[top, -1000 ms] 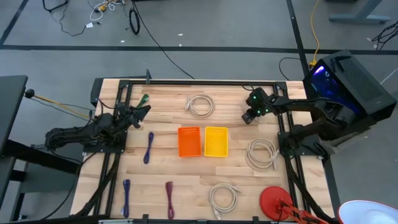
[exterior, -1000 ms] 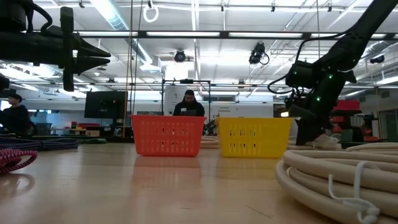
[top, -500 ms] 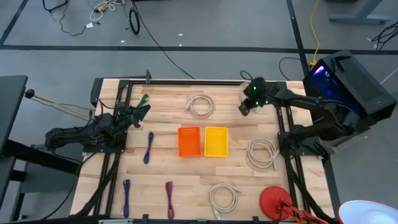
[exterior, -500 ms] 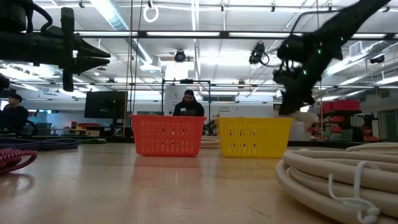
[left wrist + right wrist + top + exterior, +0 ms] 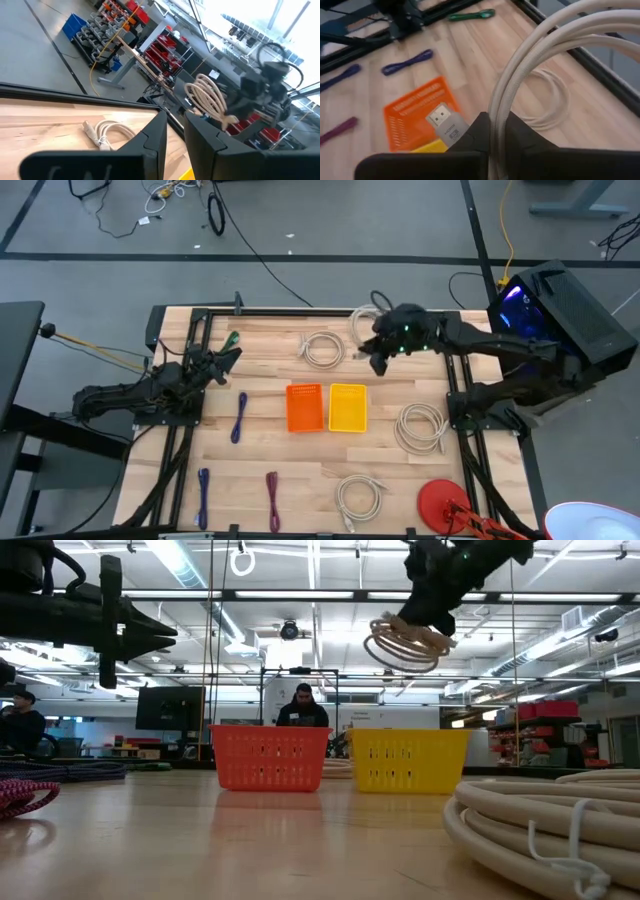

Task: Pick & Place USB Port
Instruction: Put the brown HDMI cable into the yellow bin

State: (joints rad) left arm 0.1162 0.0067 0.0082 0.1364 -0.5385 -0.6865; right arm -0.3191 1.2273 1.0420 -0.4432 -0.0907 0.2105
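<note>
My right gripper (image 5: 378,350) is up in the air over the far half of the table, shut on a coiled white cable (image 5: 405,642). The coil also shows in the left wrist view (image 5: 207,97). A silver plug (image 5: 442,121) of that cable sticks out beside the fingers. Below it, toward the near side, stand an orange basket (image 5: 305,407) and a yellow basket (image 5: 347,407) on the table. My left gripper (image 5: 228,360) waits slightly open above the table's left side. My right gripper pinches several strands of the white coil (image 5: 496,112) between its two fingers, the fingers lying across the strands. The coil is lifted clear of the table and hangs tilted beside and below the fingers (image 5: 428,608).
Three more white coils lie on the table (image 5: 322,348), (image 5: 420,427), (image 5: 358,497). Short coloured cables lie at the left: green (image 5: 232,340), blue (image 5: 239,418), purple (image 5: 203,492), maroon (image 5: 273,498). A red disc (image 5: 440,502) sits at the near right corner.
My right gripper has risen from table height to well above the baskets and moved toward the table's left and far edge. The white coil has come up with it and is lifted clear of the table.
</note>
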